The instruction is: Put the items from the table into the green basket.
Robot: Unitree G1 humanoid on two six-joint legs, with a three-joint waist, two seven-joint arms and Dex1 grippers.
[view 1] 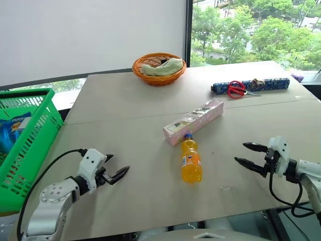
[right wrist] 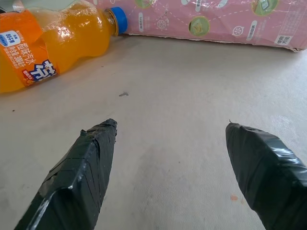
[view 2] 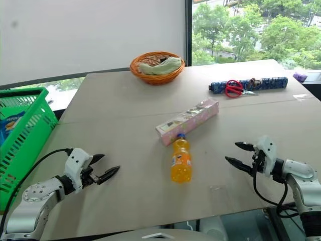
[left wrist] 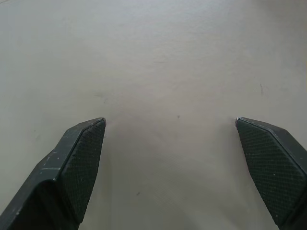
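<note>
A long pink box (view 1: 193, 121) with a shiny top lies aslant in the middle of the table (view 1: 125, 100). An orange soda bottle (view 1: 191, 160) with a blue cap lies on its side just in front of it, cap touching the box. The green basket (view 1: 27, 145) stands off the table's left edge, with a blue packet inside. My left gripper (view 1: 116, 166) is open over bare tabletop at the near left, empty. On the near right my right gripper (view 1: 246, 153) is open and empty, pointing toward the bottle (right wrist: 53, 43) and box (right wrist: 216, 21).
An orange wicker bowl (view 1: 159, 68) with a cloth stands at the far middle of the table. A dark blue patterned roll (view 1: 251, 85) with red scissors (view 1: 235, 89) on it lies at the far right. A board seam crosses the table under the box.
</note>
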